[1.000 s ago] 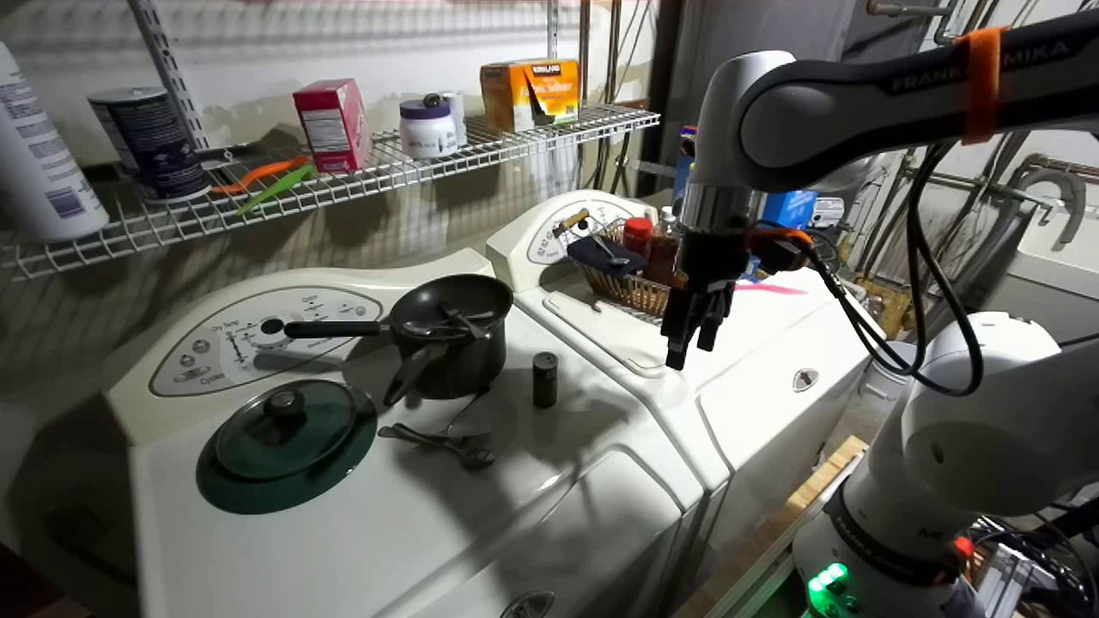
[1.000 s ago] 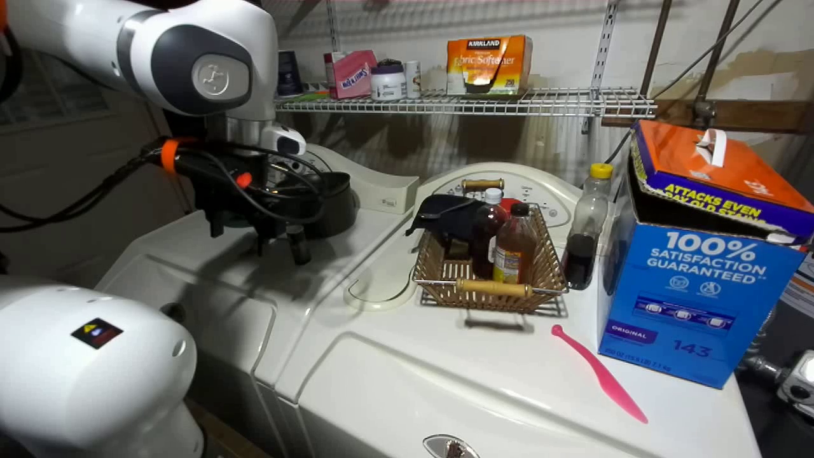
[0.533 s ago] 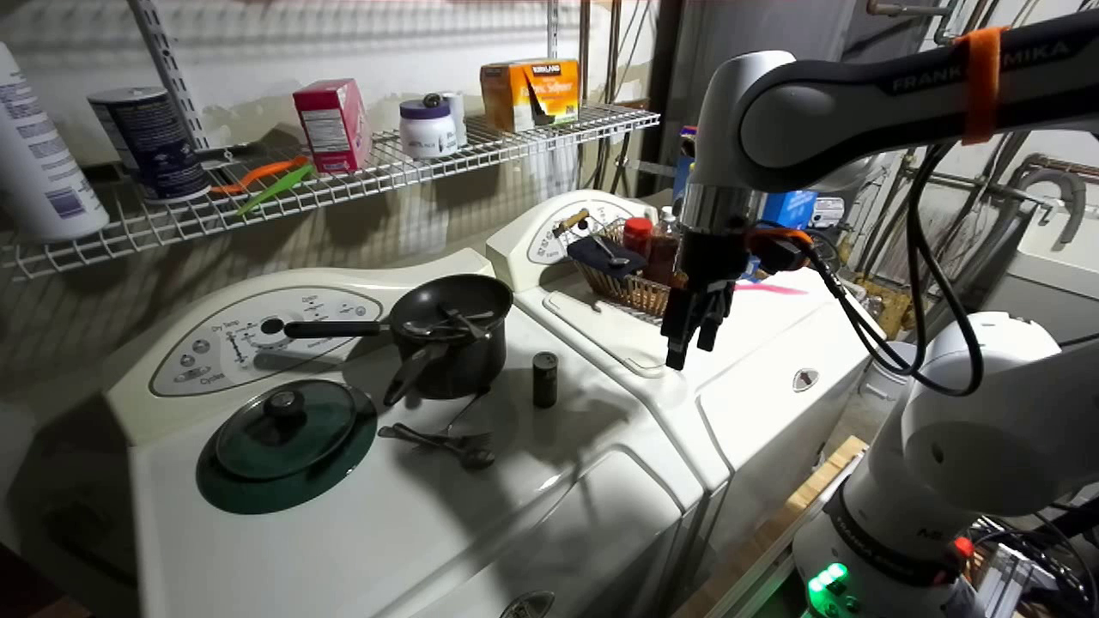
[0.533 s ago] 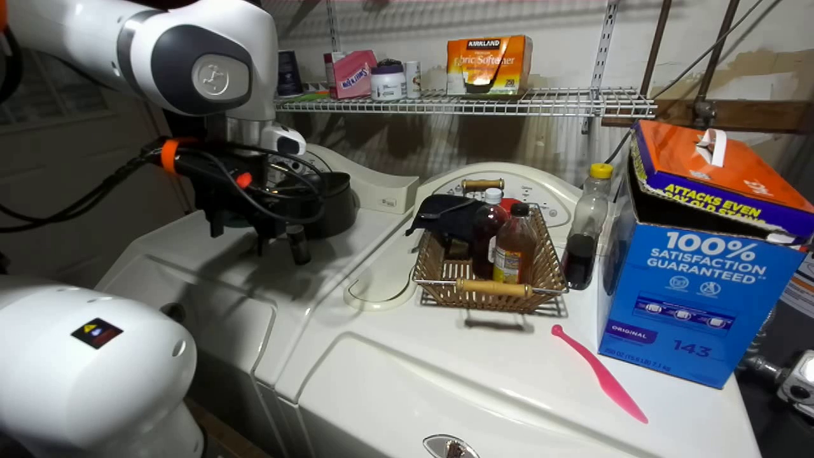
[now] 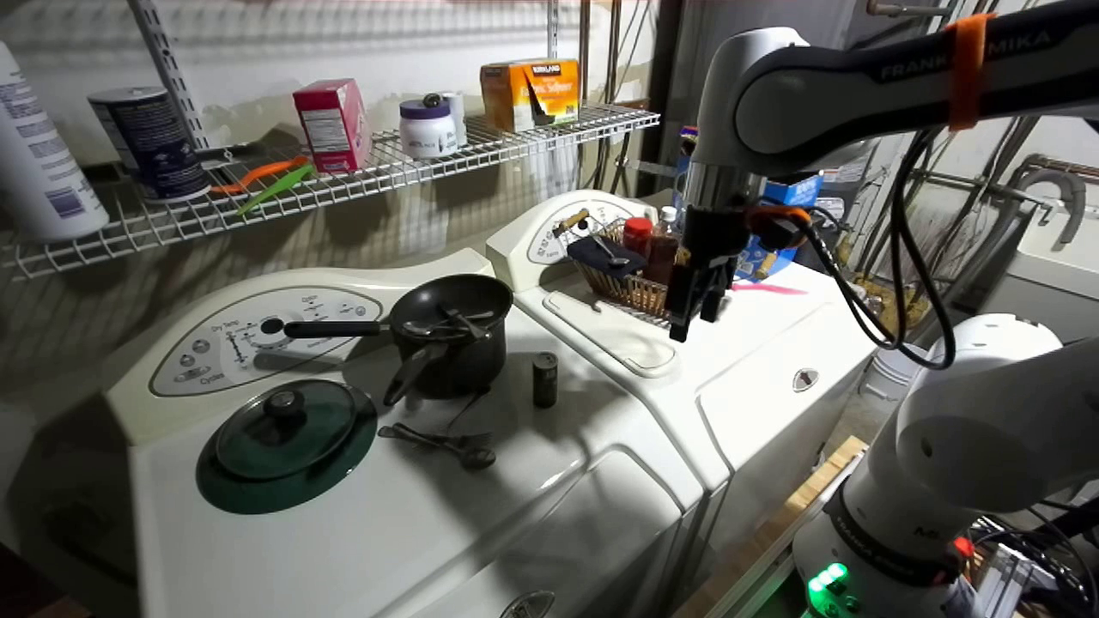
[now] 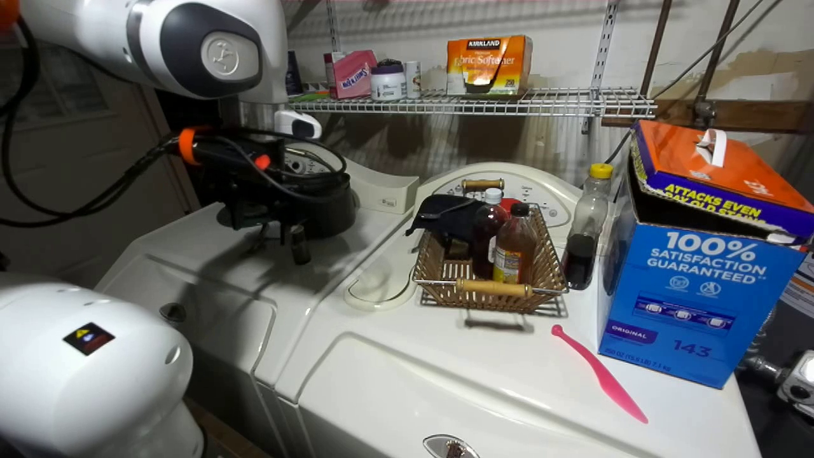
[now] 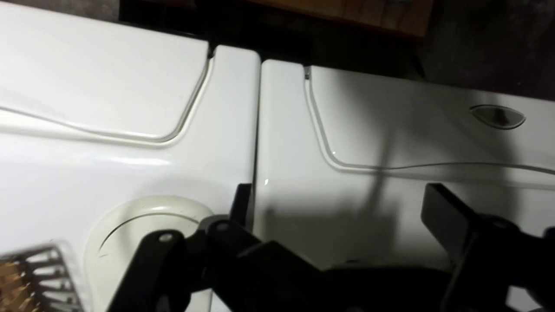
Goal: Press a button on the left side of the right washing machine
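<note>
The right washing machine [image 5: 760,403] is white and glossy, with a curved raised rear control panel [image 5: 549,233]. In an exterior view the machine [image 6: 394,388] and its panel [image 6: 545,194] also show; a basket handle and bottles hide part of the panel's left side. In the wrist view the machine's top [image 7: 99,108] fills the left. My gripper [image 5: 695,324], also seen in an exterior view [image 6: 259,234], hangs pointing down above the machines, apart from the panel. In the wrist view the black fingers [image 7: 340,203] are wide apart with nothing between them.
A brown basket [image 6: 489,299] with bottles and dark cloth stands before the panel. A blue box [image 6: 693,299], pink utensil [image 6: 601,375] and yellow-capped bottle [image 6: 588,222] are beside it. The left machine [image 5: 283,558] bears a pot [image 5: 451,360], green lid [image 5: 288,446], can [image 5: 545,378] and cutlery.
My gripper has risen a little and shifted slightly towards the right machine in the last half second. The fingers stay apart. The objects have not moved.
</note>
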### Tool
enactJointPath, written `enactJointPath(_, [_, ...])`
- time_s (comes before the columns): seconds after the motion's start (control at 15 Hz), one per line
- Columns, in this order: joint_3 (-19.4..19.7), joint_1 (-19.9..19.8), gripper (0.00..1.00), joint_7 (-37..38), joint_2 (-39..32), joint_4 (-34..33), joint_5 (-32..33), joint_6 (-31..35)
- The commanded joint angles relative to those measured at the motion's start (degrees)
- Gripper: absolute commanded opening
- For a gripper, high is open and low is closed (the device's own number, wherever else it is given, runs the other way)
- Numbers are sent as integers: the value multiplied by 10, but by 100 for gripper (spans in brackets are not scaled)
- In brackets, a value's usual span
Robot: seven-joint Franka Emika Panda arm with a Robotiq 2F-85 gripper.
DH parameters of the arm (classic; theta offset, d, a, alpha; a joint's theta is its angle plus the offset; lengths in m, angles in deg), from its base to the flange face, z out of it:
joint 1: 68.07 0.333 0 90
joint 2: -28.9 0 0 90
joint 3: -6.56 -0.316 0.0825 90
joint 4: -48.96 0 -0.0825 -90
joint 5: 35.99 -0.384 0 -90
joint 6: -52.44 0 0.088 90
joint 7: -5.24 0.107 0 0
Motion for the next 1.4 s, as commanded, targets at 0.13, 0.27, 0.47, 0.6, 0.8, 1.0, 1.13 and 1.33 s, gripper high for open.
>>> enactJointPath(0.13, [33, -31, 100, -75, -92, -119, 60, 17])
enactJointPath(0.27, [33, -26, 100, -87, -123, -159, 57, 45])
enactJointPath(0.47, [26, -20, 100, -87, -159, -195, 40, 135])
enactJointPath(0.6, [14, -22, 100, -81, -193, -214, 57, 211])
enactJointPath(0.8, [10, -23, 100, -88, -256, -243, 70, 290])
enactJointPath(1.0, [15, -15, 100, -94, -329, -286, 43, 337])
enactJointPath(1.13, [15, -18, 100, -101, -384, -320, 38, 352])
enactJointPath(1.33, [15, -28, 100, -119, -451, -361, 26, 367])
